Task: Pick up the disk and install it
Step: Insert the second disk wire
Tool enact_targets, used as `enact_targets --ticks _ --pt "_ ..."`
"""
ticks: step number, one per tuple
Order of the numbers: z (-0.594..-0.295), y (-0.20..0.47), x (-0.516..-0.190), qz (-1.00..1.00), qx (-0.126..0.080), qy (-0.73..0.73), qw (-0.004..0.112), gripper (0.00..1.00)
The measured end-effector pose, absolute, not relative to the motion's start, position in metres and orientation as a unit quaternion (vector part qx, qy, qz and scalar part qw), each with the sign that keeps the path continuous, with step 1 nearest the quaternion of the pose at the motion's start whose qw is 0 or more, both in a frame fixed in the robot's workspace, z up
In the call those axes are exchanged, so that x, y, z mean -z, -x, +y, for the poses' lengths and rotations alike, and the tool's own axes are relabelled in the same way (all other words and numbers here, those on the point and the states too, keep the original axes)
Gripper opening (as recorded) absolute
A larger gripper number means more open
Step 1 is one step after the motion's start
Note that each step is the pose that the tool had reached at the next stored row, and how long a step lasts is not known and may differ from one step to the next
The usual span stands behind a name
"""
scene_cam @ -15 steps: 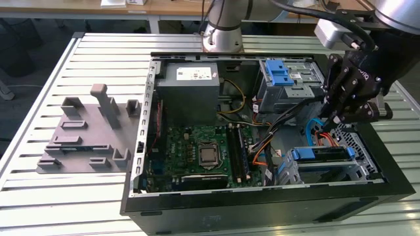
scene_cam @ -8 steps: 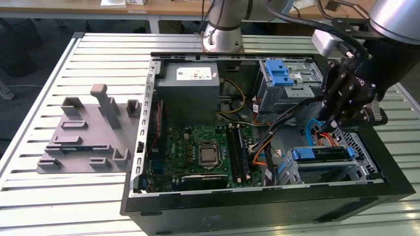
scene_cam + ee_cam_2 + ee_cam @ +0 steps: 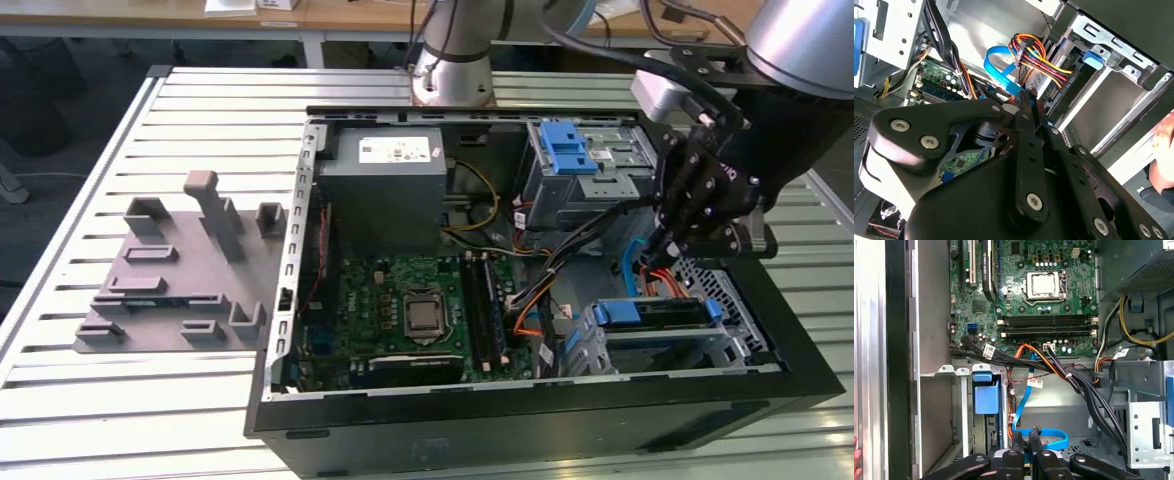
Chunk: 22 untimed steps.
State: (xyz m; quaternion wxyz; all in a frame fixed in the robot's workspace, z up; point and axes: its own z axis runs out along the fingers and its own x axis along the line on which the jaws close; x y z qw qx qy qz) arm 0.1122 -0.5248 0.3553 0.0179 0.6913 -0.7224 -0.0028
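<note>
Disk (image 3: pixel 650 313) seated in bay — gripper (image 3: pixel 681 250) just above, not touching.

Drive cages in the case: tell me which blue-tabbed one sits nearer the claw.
The lower cage, by the case's front corner on the exterior view's right. The claw hangs just above it, beside its blue tab. The upper cage with the blue latch lies farther back.

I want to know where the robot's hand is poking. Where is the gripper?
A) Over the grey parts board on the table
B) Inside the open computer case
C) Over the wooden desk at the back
B: in the exterior view the gripper hangs inside the open computer case, just above the disk sitting in its bay, well away from the grey parts board.
</note>
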Motion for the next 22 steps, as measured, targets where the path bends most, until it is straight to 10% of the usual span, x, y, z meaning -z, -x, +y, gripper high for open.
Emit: enact_targets --ticks 22 --pt "-0.538 -0.103 -0.346 -0.71 -0.011 -0.704 -0.001 0.16"
